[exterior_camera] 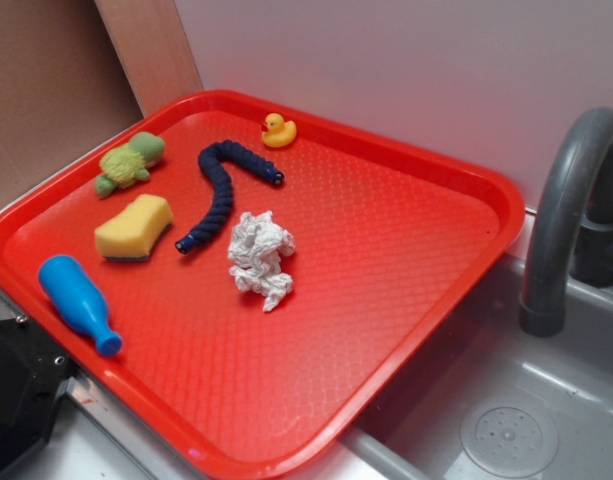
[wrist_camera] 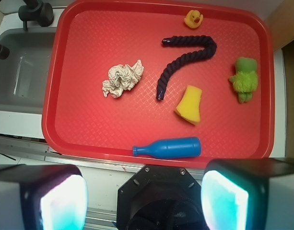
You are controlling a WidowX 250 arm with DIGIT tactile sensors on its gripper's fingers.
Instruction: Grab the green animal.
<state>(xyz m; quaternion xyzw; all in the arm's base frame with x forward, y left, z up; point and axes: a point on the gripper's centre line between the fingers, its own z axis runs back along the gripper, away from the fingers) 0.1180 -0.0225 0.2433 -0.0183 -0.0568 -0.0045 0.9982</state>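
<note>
Green animal point(exterior_camera: 129, 162) lies near the tray's point(exterior_camera: 406, 150) far-left corner, clear of the yellow sponge point(exterior_camera: 134, 227) beside it. Long axis runs roughly along the left edge; darker head points toward the back edge.

Gripper point(wrist_camera: 144, 194) hangs high over the near edge, fingers point(wrist_camera: 51, 196) spread apart, empty.

Judgement: approach step. Travel over the turtle, turn the wrist so the pads close across its narrow width, descend squarely, avoiding the sponge and dark rope point(exterior_camera: 221, 190).

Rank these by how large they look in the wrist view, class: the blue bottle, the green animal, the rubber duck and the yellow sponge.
1. Blue bottle, clearly the longest.
2. Green animal and yellow sponge: too alike to rank.
3. Rubber duck, the smallest; it also sits farthest from the camera, which may shrink it a little.
</note>
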